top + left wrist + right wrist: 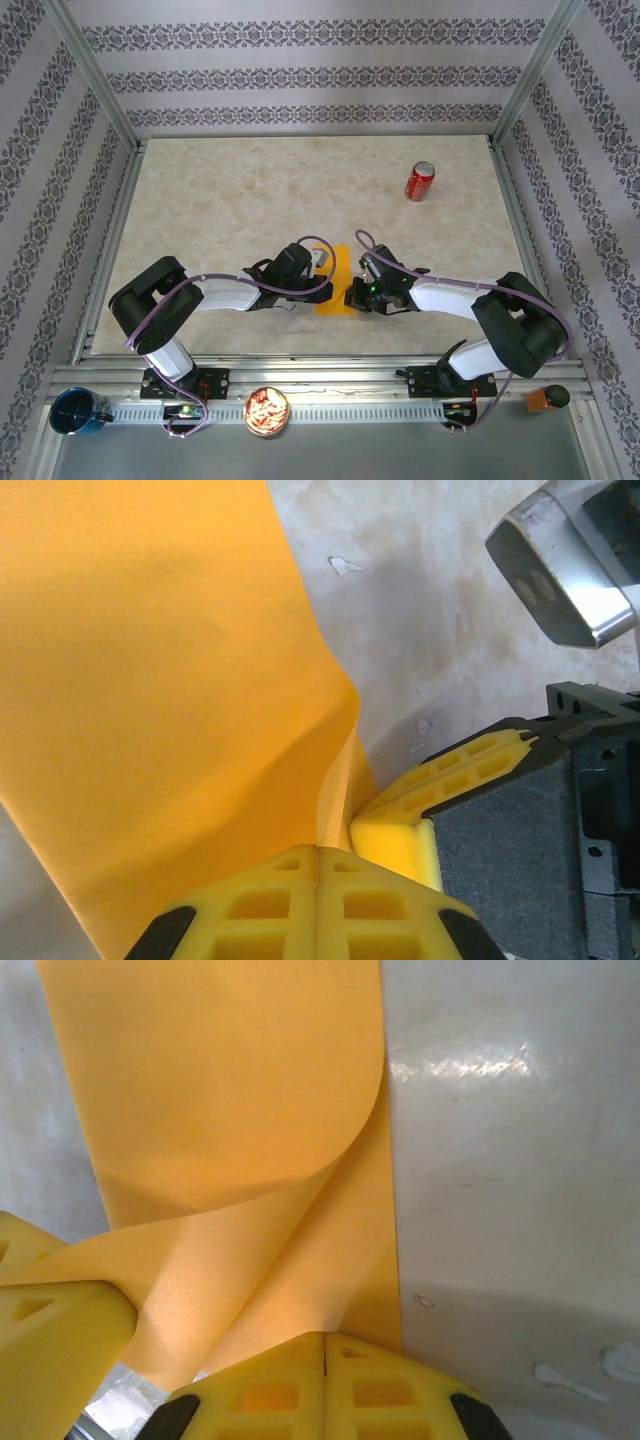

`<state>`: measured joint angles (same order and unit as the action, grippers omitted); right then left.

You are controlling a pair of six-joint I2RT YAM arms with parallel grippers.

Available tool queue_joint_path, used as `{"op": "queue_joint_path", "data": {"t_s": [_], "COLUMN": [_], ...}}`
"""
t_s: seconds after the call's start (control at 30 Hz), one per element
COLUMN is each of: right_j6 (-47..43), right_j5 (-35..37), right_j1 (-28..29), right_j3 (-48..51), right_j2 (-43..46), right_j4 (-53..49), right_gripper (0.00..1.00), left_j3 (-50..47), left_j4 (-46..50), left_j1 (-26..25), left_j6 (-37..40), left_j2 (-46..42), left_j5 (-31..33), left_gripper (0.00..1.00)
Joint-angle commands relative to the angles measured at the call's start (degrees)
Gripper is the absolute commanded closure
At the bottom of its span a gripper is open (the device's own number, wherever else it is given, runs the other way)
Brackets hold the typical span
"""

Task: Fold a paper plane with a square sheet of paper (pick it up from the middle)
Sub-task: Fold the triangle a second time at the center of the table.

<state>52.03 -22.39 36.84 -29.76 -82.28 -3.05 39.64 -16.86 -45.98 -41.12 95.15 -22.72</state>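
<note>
The square sheet of paper (335,285) lies mid-table between the two arms as a narrow orange-yellow shape, lifted and curling. In the left wrist view the paper (150,680) bends up from the table, and its edge runs into the seam of my left gripper (318,852), which is shut on it. The right wrist view shows a flap of the paper (220,1090) rolling over towards the left. My right gripper (325,1338) is shut on the paper's near edge. Both grippers, left (325,268) and right (351,291), meet at the sheet, fingertips almost touching.
A red soda can (419,181) stands upright at the back right. Off the table's near edge sit a blue cup (78,411), a small bowl (267,411) and an orange-and-black object (545,398). Metal frame posts and patterned walls enclose the marbled tabletop (220,200).
</note>
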Motion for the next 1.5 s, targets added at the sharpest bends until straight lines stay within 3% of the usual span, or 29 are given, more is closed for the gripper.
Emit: {"op": "queue_joint_path", "data": {"t_s": [0.0, 0.13, 0.4, 0.6, 0.8, 1.47], "right_j6": [-1.16, 1.23, 1.23, -1.93, -5.85, -8.70], "right_j5": [-2.09, -4.88, -2.65, 0.66, -0.65, -2.57], "right_j1": [-0.19, 1.44, 1.94, 0.34, -1.59, -3.34], "right_j3": [-1.35, -1.95, -2.75, -3.04, -4.15, -6.23], "right_j2": [0.21, 0.56, -2.88, -3.40, -3.18, -4.08], "right_j4": [-1.95, 1.80, 2.07, -6.50, -9.86, -12.16], "right_gripper": [1.00, 1.00, 1.00, 1.00, 1.00, 1.00], "left_j3": [-1.09, -1.40, -1.16, -0.83, 0.07, 2.08], "left_j4": [-3.29, -3.35, -3.62, -1.26, -0.10, 0.24], "left_j1": [0.80, 0.89, 0.89, 1.15, 1.42, 2.03], "left_j6": [-1.22, -1.31, -1.46, -0.33, 0.98, 5.14], "left_j2": [-0.05, -0.17, 0.20, -0.41, 0.51, 2.67], "left_j5": [-0.41, 0.11, -0.75, 1.50, 4.22, 6.71], "left_gripper": [1.00, 1.00, 1.00, 1.00, 1.00, 0.98]}}
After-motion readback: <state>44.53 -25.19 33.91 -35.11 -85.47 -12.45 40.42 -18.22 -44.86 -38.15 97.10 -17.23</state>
